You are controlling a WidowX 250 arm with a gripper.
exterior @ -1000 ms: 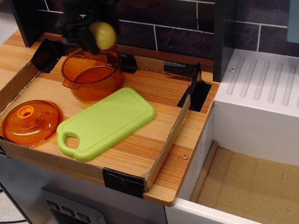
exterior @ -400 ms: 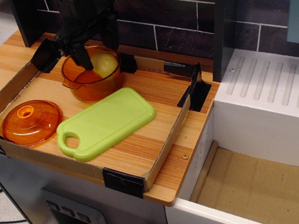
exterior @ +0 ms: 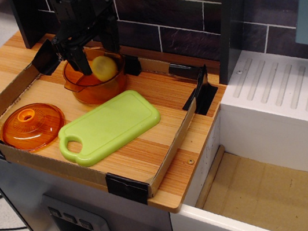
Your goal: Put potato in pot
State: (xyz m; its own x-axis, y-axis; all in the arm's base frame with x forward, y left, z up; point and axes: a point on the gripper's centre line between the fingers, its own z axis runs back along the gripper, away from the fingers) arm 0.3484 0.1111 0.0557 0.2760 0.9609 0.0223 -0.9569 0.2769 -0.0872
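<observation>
The potato (exterior: 104, 68) sits inside the orange pot (exterior: 95, 79). The black gripper (exterior: 96, 53) hangs right above it at twelve o'clock, fingers spread apart, with nothing held between them.

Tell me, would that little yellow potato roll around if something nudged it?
Probably: the potato looks smooth and egg-shaped, so it should roll easily. Inside the pot, the deep walls would likely stop it. It also looks slippery to grip.
</observation>
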